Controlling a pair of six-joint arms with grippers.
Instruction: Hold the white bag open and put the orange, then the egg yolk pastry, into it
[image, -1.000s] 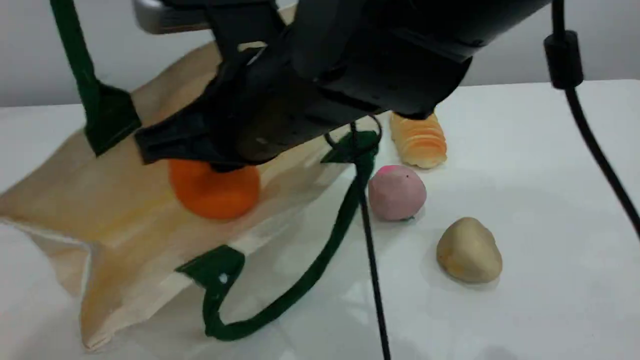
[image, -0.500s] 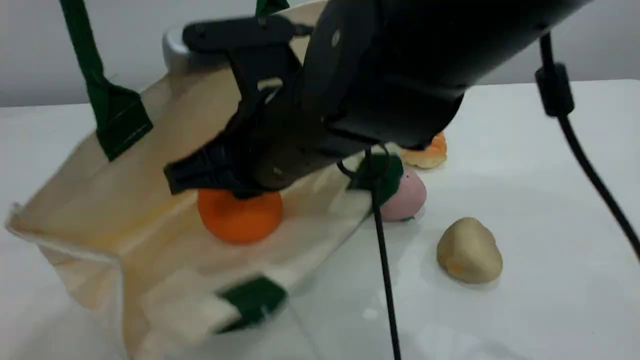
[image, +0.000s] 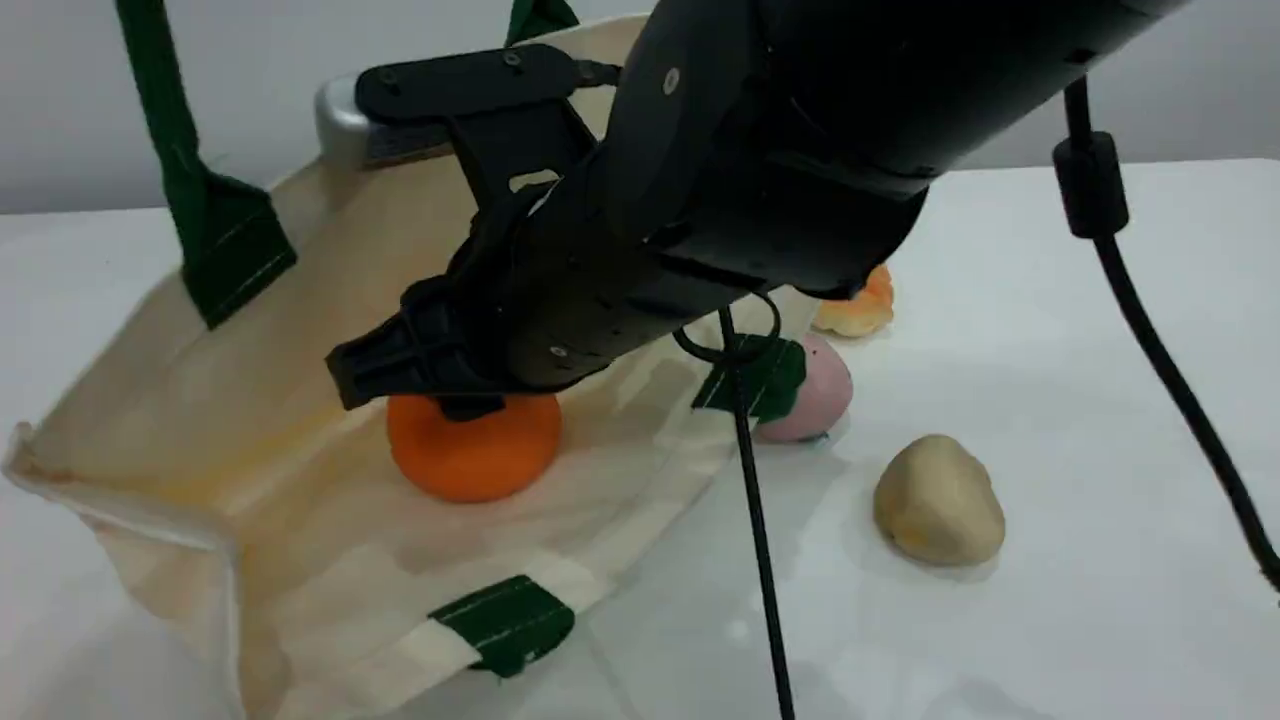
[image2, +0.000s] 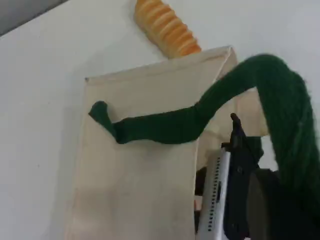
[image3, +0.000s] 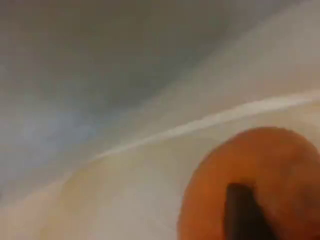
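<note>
The white bag (image: 250, 400) lies on its side with its mouth toward the scene camera, and its cream wall (image2: 135, 190) fills the left wrist view. One green handle (image: 160, 100) rises taut out of the top left. The same strap (image2: 200, 117) runs thick toward the left wrist camera, where my left gripper, itself unseen, is shut on it. The orange (image: 470, 455) rests on the bag's inner lower wall. My right gripper (image: 445, 400) sits on top of it. A dark fingertip (image3: 240, 210) lies against the orange (image3: 260, 170); its jaws are hidden. The egg yolk pastry (image: 938, 500) lies on the table to the right.
A pink ball (image: 825, 400) sits by the bag's mouth, partly behind a green patch. A ridged bread loaf (image: 860, 305) lies behind it, also in the left wrist view (image2: 167, 27). Black cables (image: 760, 560) hang from the right arm across the table.
The bag's mouth has been pulled wider; its lower handle loop has slid out of sight. The right gripper and the orange moved right and down onto the bag's inner wall.
</note>
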